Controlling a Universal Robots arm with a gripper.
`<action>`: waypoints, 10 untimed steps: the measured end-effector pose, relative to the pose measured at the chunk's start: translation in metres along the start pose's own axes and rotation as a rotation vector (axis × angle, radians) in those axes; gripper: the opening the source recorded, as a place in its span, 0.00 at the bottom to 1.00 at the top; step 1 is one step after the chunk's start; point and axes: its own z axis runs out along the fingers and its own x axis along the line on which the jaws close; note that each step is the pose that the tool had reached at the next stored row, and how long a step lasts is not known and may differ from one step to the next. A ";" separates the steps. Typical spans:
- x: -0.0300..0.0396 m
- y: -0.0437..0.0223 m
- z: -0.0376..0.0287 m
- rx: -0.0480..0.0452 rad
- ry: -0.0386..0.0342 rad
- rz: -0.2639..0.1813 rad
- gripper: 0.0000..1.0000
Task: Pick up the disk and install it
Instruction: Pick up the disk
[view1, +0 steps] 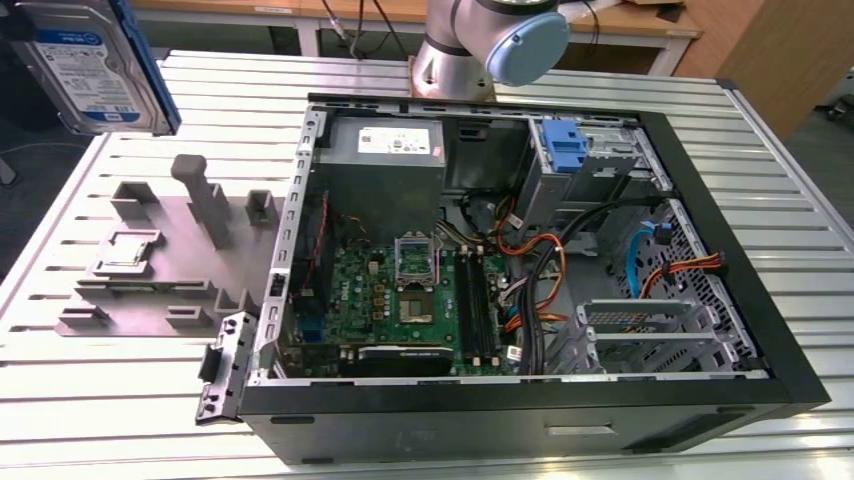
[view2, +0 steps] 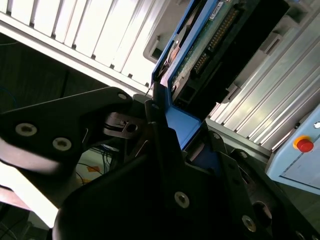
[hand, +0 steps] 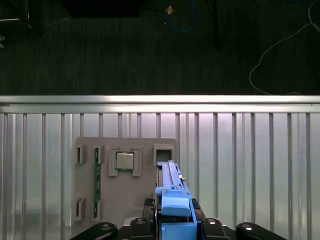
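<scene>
The disk (view1: 91, 65), a silver-grey drive with a white-and-blue label in a blue carrier, hangs high above the table at the exterior view's far left, beyond the grey fixture. My gripper (hand: 172, 222) is shut on it. In the first wrist view the disk's blue carrier (hand: 172, 197) stands edge-on between the black fingers, over the edge of the fixture plate. The second wrist view shows the disk's (view2: 205, 50) underside with its circuit board and connector pins, and the gripper (view2: 172, 127) clamps the blue frame at one end.
An open computer case (view1: 747, 330) lies on the slatted metal table (view1: 120, 420), with a drive cage and a blue bracket (view1: 567, 145) at its far corner. A grey fixture plate (view1: 174, 250) holding a chip (hand: 124, 161) lies beside the case. The arm's base (view1: 467, 45) stands behind the case.
</scene>
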 end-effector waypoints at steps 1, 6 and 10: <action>0.0000 0.0000 -0.0008 0.0000 -0.0001 0.000 0.37; -0.0002 0.0000 -0.0060 -0.0001 -0.0001 0.000 0.37; -0.0002 0.0000 -0.0103 0.0000 -0.0001 0.000 0.37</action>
